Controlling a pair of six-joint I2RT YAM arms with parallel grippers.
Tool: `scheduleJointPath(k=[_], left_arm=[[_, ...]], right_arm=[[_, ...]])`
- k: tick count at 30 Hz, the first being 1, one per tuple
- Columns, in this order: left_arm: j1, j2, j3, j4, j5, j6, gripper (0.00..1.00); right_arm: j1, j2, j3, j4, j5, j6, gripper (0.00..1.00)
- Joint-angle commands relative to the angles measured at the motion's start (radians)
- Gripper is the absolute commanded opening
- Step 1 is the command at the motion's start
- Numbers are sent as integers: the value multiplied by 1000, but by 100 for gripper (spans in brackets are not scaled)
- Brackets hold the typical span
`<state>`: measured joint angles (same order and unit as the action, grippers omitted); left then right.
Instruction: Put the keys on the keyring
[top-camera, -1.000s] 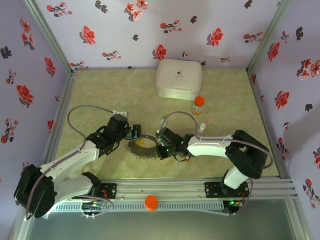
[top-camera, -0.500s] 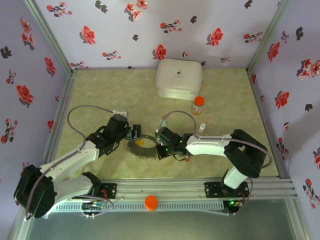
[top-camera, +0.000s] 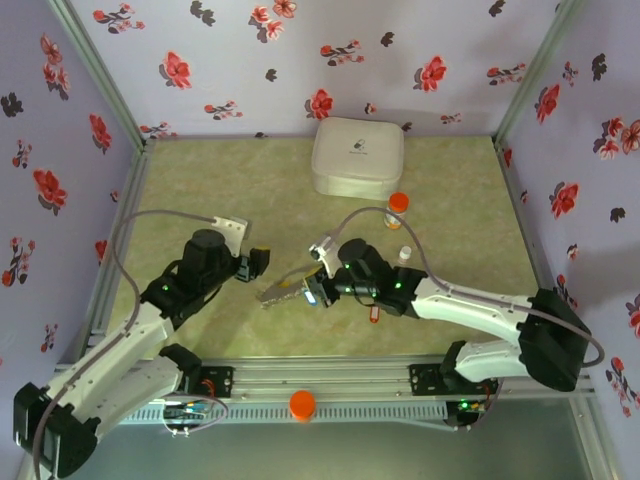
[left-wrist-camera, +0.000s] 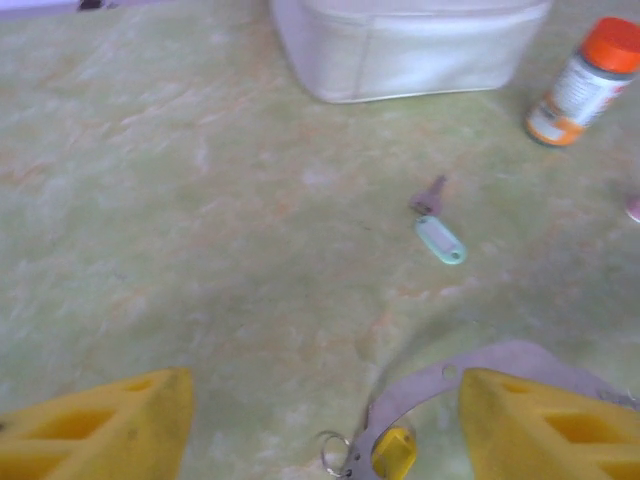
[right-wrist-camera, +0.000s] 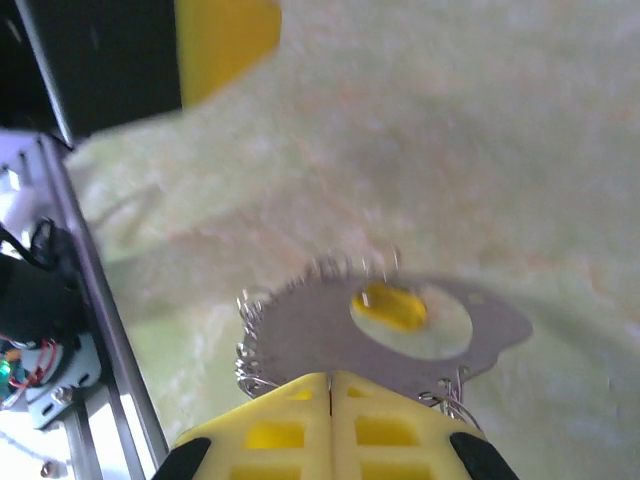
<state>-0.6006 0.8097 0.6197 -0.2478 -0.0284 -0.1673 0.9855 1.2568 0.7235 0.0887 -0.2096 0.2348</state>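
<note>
A white rounded square box (top-camera: 357, 157) sits at the back. The right gripper (right-wrist-camera: 330, 380), fingers pressed together, pinches the edge of the thin grey bead-chained keyring (right-wrist-camera: 300, 328), which is tilted. Facing it, the left gripper (left-wrist-camera: 320, 430) gapes wide, empty. An orange-capped bottle (left-wrist-camera: 585, 80) stands beside the box. A yellow tag (right-wrist-camera: 388, 305) sits in the ring's hole; a pale blue tag (left-wrist-camera: 440, 240) lies apart.

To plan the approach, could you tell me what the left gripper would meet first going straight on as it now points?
Most likely the keyring, held by the right gripper just ahead of the left gripper's open jaws; depth is unclear. Beyond lie a small key and the white box.
</note>
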Motion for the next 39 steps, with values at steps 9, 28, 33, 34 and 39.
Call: scheduleJointPath(k=[9,28,33,34,39], left_arm=[[7,-125,-25,84,485,377,37],[7,29,-81,177,781,418,28],[7,68,-81,180,780,426,32],[6,72,-81,187,780,422,32],[7,81,-85,213,788,409,31]], right_arm=[[-94,-62,14,122,-314,-236,0],[-106,-67,34,121,-363,-278,0],[-105,-60,39,127,-384,-272,0],[-106,-57,40,129,-391,-268,0],[-105,-43,45,143,-410,-256,0]])
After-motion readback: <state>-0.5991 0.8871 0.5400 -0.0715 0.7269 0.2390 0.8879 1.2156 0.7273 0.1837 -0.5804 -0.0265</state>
